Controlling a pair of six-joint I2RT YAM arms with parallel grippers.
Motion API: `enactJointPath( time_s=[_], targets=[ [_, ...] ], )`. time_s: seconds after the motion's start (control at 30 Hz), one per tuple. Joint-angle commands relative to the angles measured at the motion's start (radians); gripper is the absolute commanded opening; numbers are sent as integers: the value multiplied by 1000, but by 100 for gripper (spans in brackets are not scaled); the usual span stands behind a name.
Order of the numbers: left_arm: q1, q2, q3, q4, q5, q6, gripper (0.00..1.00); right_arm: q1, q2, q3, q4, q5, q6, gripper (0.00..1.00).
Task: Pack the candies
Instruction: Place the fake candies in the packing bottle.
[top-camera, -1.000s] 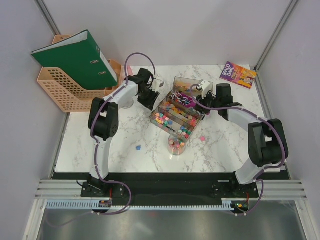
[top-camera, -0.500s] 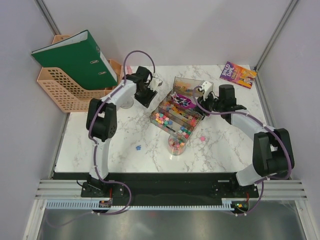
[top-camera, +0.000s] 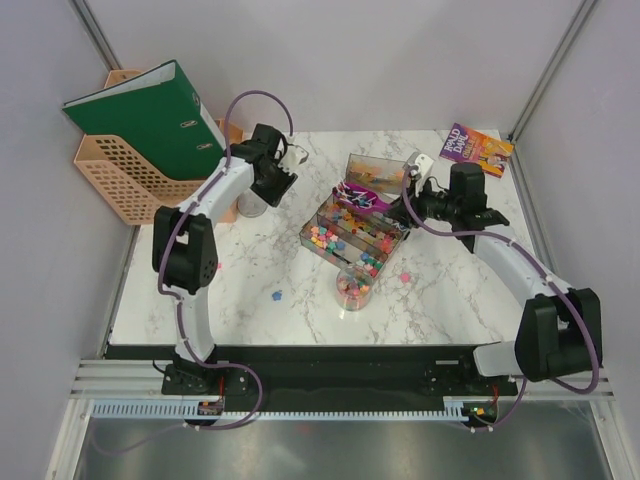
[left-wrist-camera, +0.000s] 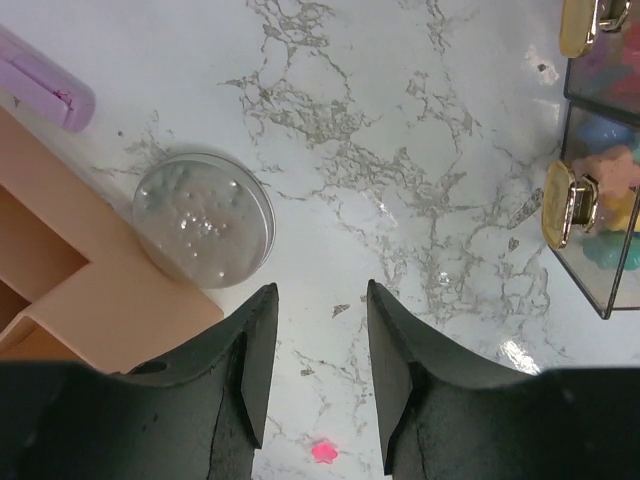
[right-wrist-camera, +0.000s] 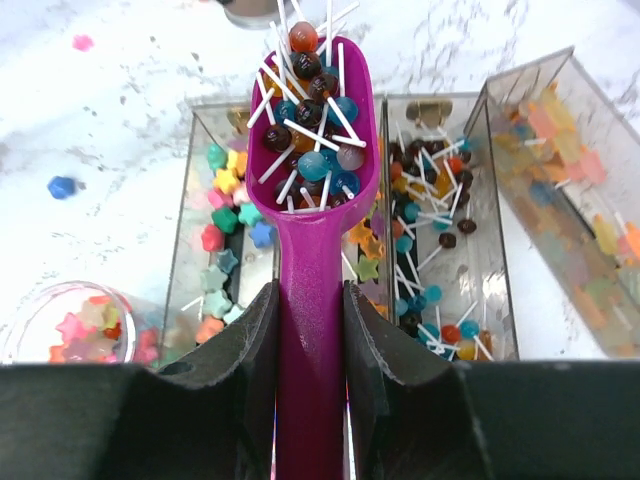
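Note:
The candies are tiny coloured stars and small lollipops. Star candies (right-wrist-camera: 225, 240) and lollipops (right-wrist-camera: 440, 240) fill the clear trays (top-camera: 352, 235). More candies lie in the small round jar (top-camera: 353, 287). My right gripper (right-wrist-camera: 310, 290) is shut on the handle of the purple scoop (right-wrist-camera: 312, 130), whose bowl, heaped with lollipops, hangs over the trays. In the top view the right gripper (top-camera: 412, 200) holds the scoop (top-camera: 358, 194) above the trays' far end. My left gripper (left-wrist-camera: 320, 290) is open and empty over bare marble, left of the trays (left-wrist-camera: 600, 200).
A clear round lid (left-wrist-camera: 203, 232) lies against the peach organiser (top-camera: 120, 175), which holds a green binder (top-camera: 150, 115). Loose candies lie on the marble: one blue (top-camera: 276, 295), one pink (top-camera: 405, 277), another pink (left-wrist-camera: 323, 452). A book (top-camera: 475, 150) sits far right.
My left arm has swung left, away from the trays toward the organiser. My right arm has risen, carrying the scoop with it over the trays.

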Motion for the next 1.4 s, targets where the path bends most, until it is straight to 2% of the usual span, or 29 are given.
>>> enactJointPath(
  time_s=[0.0, 0.13, 0.27, 0.47, 0.57, 0.7, 0.73, 0.9, 1.2, 1.37],
  targets=[
    [-1, -75, -29, -12, -22, 46, 48, -8, -82, 38, 58, -103, 47, 0],
    [7, -95, -44, -13, -27, 46, 47, -15, -157, 7, 113, -129, 105, 0],
    [19, -107, -53, -10, -27, 37, 47, -32, -232, -8, 88, -166, 98, 0],
    [49, -116, -55, 2, -67, 37, 47, -84, -334, 3, -82, -264, 9, 0],
    [62, -127, -50, 5, -68, 40, 47, -124, -367, 30, -224, -305, -91, 0],
    [66, -129, -50, 10, -76, 37, 47, -166, -390, 70, -495, -356, -246, 0],
    [68, -129, -53, 11, -76, 37, 47, -167, -395, 81, -546, -359, -326, 0],
    [66, -135, -56, 11, -76, 37, 47, -167, -429, 85, -816, -370, -510, 0],
    [66, -126, -52, 22, -65, 27, 47, -167, -432, 84, -1060, -311, -740, 0],
    [66, -127, -53, 26, -65, 20, 47, -167, -400, 93, -1137, -285, -815, 0]
  ],
)
